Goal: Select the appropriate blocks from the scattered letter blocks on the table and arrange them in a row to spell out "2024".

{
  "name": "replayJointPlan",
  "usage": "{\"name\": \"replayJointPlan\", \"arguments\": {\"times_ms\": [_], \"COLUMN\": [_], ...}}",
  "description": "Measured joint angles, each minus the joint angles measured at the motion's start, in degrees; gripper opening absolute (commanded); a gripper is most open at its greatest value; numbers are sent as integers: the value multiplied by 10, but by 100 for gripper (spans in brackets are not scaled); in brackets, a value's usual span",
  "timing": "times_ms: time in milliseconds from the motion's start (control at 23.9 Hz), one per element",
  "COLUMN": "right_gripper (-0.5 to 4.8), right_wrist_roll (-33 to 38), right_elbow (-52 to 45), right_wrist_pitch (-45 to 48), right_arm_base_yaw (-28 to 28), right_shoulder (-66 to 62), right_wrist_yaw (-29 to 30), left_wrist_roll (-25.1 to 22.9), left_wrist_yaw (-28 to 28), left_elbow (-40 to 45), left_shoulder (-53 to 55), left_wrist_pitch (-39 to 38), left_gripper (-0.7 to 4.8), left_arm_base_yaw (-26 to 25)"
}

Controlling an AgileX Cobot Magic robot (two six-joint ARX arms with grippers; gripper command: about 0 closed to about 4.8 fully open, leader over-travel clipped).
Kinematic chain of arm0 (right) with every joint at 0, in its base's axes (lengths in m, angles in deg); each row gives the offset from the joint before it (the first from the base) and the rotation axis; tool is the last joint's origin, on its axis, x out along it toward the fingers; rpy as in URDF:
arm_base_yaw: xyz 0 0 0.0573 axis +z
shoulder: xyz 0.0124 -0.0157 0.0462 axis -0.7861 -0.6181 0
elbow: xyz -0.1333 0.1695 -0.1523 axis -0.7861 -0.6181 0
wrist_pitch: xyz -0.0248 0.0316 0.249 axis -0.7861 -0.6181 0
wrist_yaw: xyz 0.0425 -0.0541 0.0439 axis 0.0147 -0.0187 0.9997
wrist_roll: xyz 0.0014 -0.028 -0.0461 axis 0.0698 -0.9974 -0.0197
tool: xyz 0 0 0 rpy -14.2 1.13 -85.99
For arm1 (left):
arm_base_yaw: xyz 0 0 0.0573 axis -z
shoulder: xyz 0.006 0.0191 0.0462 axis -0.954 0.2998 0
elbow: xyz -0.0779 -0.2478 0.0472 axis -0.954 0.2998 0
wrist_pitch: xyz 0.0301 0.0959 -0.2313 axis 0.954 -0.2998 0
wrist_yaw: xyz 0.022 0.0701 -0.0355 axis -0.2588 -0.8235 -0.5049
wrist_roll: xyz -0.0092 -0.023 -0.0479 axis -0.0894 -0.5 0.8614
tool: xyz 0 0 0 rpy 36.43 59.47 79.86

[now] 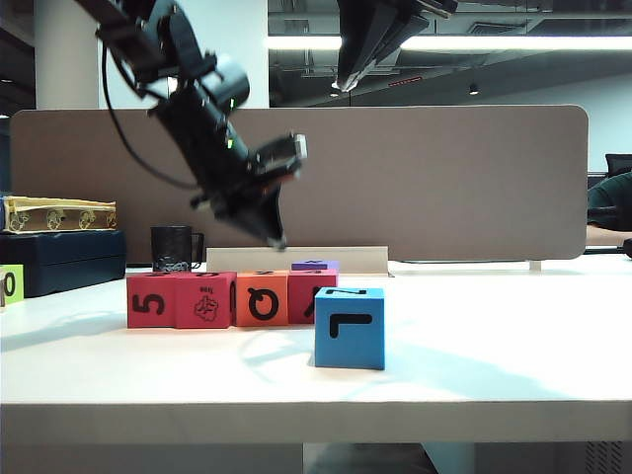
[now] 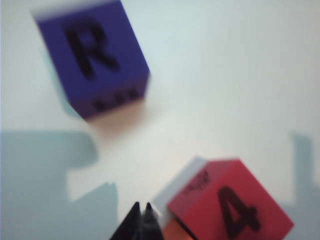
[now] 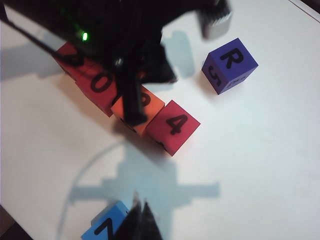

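Four blocks stand touching in a row on the table (image 1: 513, 336): a red block (image 1: 150, 299) with 5 on its front, a red block (image 1: 205, 301) with a drawing, an orange Q block (image 1: 262, 299), and a red block (image 1: 308, 291) half hidden behind a blue block. From the right wrist view the tops read 0 (image 3: 97, 85) and 4 (image 3: 172, 126), while the arm covers most of the orange top (image 3: 151, 105). My left gripper (image 1: 278, 240) hangs shut and empty just above the row's orange and 4 blocks (image 2: 230, 205). My right gripper (image 3: 140, 204) is shut, empty, high above the table.
A blue block (image 1: 350, 328) stands in front of the row's right end, below my right gripper. A purple R block (image 3: 230, 65) sits behind the row. A black mug (image 1: 173, 247), stacked boxes (image 1: 59, 237) and a yellow-green 0 cube (image 1: 10, 284) are at the left, before the brown divider (image 1: 444, 178).
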Motion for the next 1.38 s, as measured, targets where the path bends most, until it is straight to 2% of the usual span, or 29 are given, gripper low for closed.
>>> {"name": "replayJointPlan", "arguments": {"times_ms": [251, 502, 586, 879, 1088, 1297, 1381], "right_gripper": [-3, -3, -3, -3, -3, -3, -3], "right_wrist_roll": [0, 0, 1, 2, 2, 18, 21], "right_elbow": [0, 0, 0, 0, 0, 0, 0], "right_wrist_pitch": [14, 21, 37, 52, 66, 120, 126], "right_arm_base_yaw": [-20, -59, -72, -92, -97, -97, -97], "right_shoulder": [-9, -45, -67, -145, -199, -253, -264], "right_wrist_yaw": [0, 0, 19, 28, 28, 67, 75], "left_wrist_roll": [-10, -11, -12, -10, -9, 14, 14], "left_wrist_yaw": [-20, -20, -7, 0, -2, 52, 56], "left_elbow": [-72, -72, -71, -53, -23, -24, -24], "left_shoulder": [-25, -84, -115, -131, -128, -130, -130], "left_wrist_pitch": [-66, -123, -158, -196, -209, -190, -191], "left_gripper": [-6, -6, -6, -6, -6, -6, -6], "left_arm_base_yaw": [-32, -106, -152, -209, -211, -209, -208]}}
